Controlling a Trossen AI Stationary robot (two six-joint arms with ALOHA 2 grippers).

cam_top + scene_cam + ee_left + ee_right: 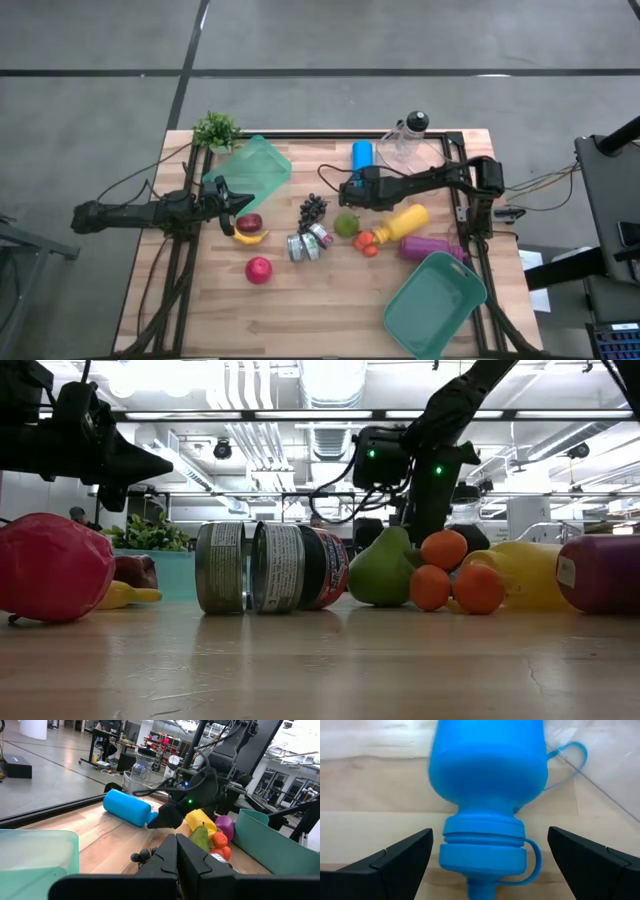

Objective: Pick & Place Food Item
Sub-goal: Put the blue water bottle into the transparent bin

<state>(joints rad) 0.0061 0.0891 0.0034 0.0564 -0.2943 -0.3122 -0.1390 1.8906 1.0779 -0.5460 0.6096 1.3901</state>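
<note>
Blue bottle (487,795) lying cap-first between spread right gripper (490,857) fingers.
Long axis in line with reach, at table's far side; left gripper (237,203) pressed together, well apart.

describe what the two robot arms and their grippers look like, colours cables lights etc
Both arms are dark, near-black jointed links. The left gripper ends in two slim black tapered fingers; a thin black cable trails behind the arm. The right gripper has blocky black wedge-shaped fingers, small green indicator lights on its wrist housing, and looped black cables.
</note>
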